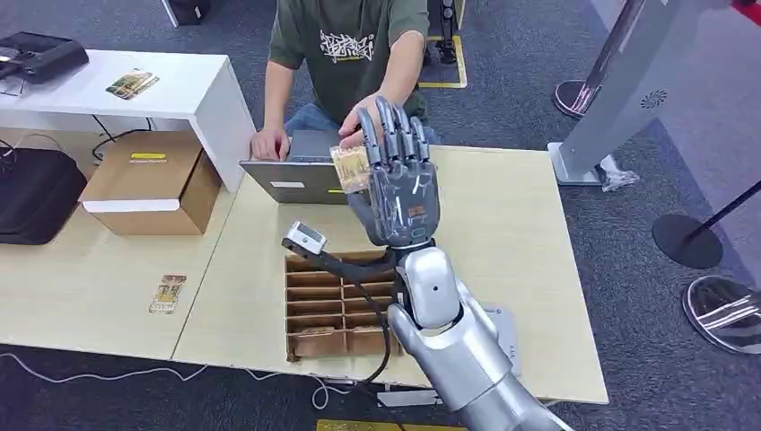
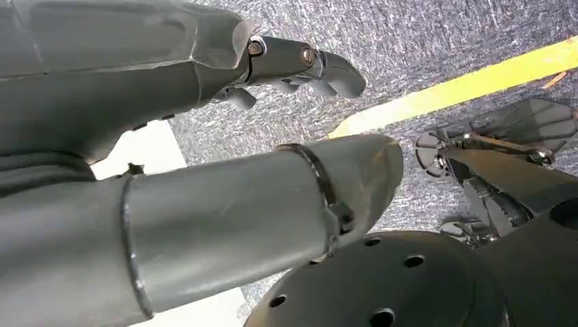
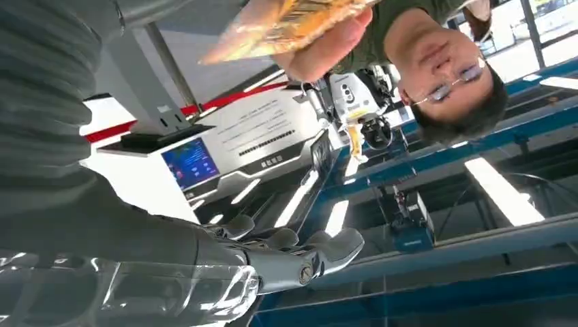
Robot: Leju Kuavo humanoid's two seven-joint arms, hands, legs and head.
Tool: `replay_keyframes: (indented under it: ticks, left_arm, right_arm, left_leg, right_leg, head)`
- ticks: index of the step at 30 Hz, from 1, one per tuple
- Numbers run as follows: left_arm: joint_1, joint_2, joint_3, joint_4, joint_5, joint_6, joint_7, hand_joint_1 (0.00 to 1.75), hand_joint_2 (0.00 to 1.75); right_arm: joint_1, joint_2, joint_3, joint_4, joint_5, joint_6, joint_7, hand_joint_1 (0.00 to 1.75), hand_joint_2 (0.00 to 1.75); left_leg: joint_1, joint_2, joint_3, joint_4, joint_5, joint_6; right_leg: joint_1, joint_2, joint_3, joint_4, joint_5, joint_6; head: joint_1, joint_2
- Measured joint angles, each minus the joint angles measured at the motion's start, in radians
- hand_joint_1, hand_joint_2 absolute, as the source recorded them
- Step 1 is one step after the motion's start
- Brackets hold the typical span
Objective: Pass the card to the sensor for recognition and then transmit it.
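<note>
- The scanner (image 1: 307, 238) lies by the tray (image 1: 314, 305), close below the raised arm.
- The right hand (image 1: 395, 175) is lifted upright, fingers spread; the card (image 1: 350, 168) sits at its thumb side for handover, though I cannot tell whether the thumb grips it.
- The person's hand (image 1: 354, 126) reaches in behind; in the right wrist view that hand (image 3: 327, 48) holds the card's (image 3: 286, 24) far edge.
- The left hand (image 2: 300, 65) hangs over carpet, fingers nearly straight, empty.

Card raised at the handover
Small yellow-brown patterned card (image 1: 349, 168) upright above the surface, beside the right robot hand (image 1: 399, 180), a person's fingers on it.
</note>
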Motion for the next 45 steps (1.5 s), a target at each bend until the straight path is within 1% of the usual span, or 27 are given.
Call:
replay_keyframes:
  ticks: [7, 8, 9, 10, 11, 19, 45]
  left_arm:
    - [0.001, 0.007, 0.000, 0.003, 0.016, -0.004, 0.003, 0.00, 0.00]
    - [0.002, 0.007, 0.000, 0.003, 0.017, -0.005, 0.004, 0.00, 0.00]
    - [0.002, 0.007, 0.000, 0.004, 0.017, -0.005, 0.004, 0.00, 0.00]
    - [0.002, 0.008, 0.000, 0.004, 0.017, -0.006, 0.004, 0.00, 0.00]
    - [0.002, 0.008, 0.000, 0.004, 0.017, -0.007, 0.005, 0.00, 0.00]
    - [0.002, 0.014, -0.001, 0.007, 0.015, -0.007, 0.009, 0.00, 0.00]
    - [0.007, 0.017, -0.001, 0.014, 0.031, -0.007, 0.009, 0.00, 0.00]
  right_arm:
    - [0.000, -0.003, 0.000, 0.003, 0.003, -0.033, -0.006, 0.00, 1.75]
    - [0.000, -0.004, 0.000, 0.003, 0.003, -0.036, -0.006, 0.10, 1.75]
    - [0.000, -0.005, 0.000, 0.003, 0.003, -0.040, -0.006, 1.15, 1.75]
    - [0.000, -0.006, 0.000, 0.004, 0.003, -0.042, -0.006, 1.69, 1.75]
    - [0.000, -0.008, 0.000, 0.004, 0.003, -0.045, -0.006, 1.75, 1.75]
    - [0.001, -0.021, 0.000, 0.008, 0.004, -0.062, 0.003, 1.75, 1.75]
    - [0.012, -0.030, -0.003, 0.012, 0.003, -0.064, 0.000, 1.75, 1.75]
  left_leg:
    - [0.000, 0.000, 0.000, 0.000, 0.000, 0.000]
    - [0.000, 0.000, 0.000, 0.000, 0.000, 0.000]
    - [0.000, 0.000, 0.000, 0.000, 0.000, 0.000]
    - [0.000, 0.000, 0.000, 0.000, 0.000, 0.000]
    - [0.000, 0.000, 0.000, 0.000, 0.000, 0.000]
    - [0.000, 0.000, 0.000, 0.000, 0.000, 0.000]
    - [0.000, 0.000, 0.000, 0.000, 0.000, 0.000]
  right_leg:
    - [0.000, 0.000, 0.000, 0.000, 0.000, 0.000]
    - [0.000, 0.000, 0.000, 0.000, 0.000, 0.000]
    - [0.000, 0.000, 0.000, 0.000, 0.000, 0.000]
    - [0.000, 0.000, 0.000, 0.000, 0.000, 0.000]
    - [0.000, 0.000, 0.000, 0.000, 0.000, 0.000]
    - [0.000, 0.000, 0.000, 0.000, 0.000, 0.000]
    - [0.000, 0.000, 0.000, 0.000, 0.000, 0.000]
  head:
    - [0.000, 0.000]
    - [0.000, 0.000]
    - [0.000, 0.000]
    - [0.000, 0.000]
    - [0.000, 0.000]
    - [0.000, 0.000]
    - [0.000, 0.000]
